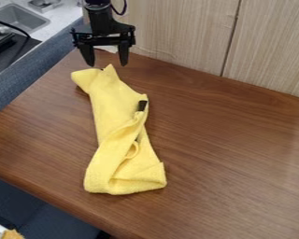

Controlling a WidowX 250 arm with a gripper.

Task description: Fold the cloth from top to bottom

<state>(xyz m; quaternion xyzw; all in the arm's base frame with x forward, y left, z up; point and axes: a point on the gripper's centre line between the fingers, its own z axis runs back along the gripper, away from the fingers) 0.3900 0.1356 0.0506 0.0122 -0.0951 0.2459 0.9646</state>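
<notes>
At the top left, over the table's back edge, the black gripper [106,61] hangs pointing down, its two fingers spread well apart with nothing between them. Just below the fingertips lies the top end of the yellow cloth [111,105], where two corners stick up. The cloth runs lengthwise down the table, narrow in the middle, bunched along its right side and wider at its bottom end, where loose folds overlap. A small black piece shows at its right edge, around the upper middle. The fingertips do not touch the cloth.
The brown wooden table [233,154] extends to the right of the cloth. A pale wood-grain panel [177,32] stands along its back edge. At the upper left are a blue-grey partition [43,58] and a sink [21,18].
</notes>
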